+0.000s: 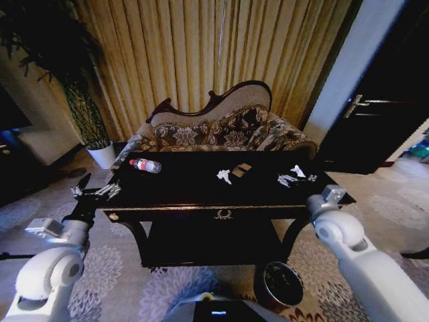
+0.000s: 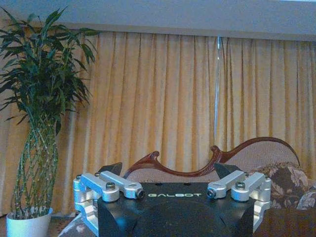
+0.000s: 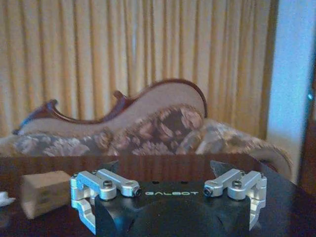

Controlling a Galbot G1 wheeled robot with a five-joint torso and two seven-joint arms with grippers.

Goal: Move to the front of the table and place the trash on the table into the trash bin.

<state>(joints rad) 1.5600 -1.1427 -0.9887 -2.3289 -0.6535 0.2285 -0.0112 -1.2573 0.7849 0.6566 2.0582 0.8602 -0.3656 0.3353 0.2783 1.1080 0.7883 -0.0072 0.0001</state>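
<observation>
On the dark desk: bottle at left, brown piece and white scraps toward right. Trash bin on floor below. Left pincer and right pincer spread, empty, at the desk's front corners.

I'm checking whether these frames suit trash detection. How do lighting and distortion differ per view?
Head view: wide-angle bending at the edges, and the dark table swallows detail, though the bottle stands out. Left wrist view: evenly lit curtain, open left pincer. Right wrist view: dim, the brown block soft; right pincer open.
</observation>
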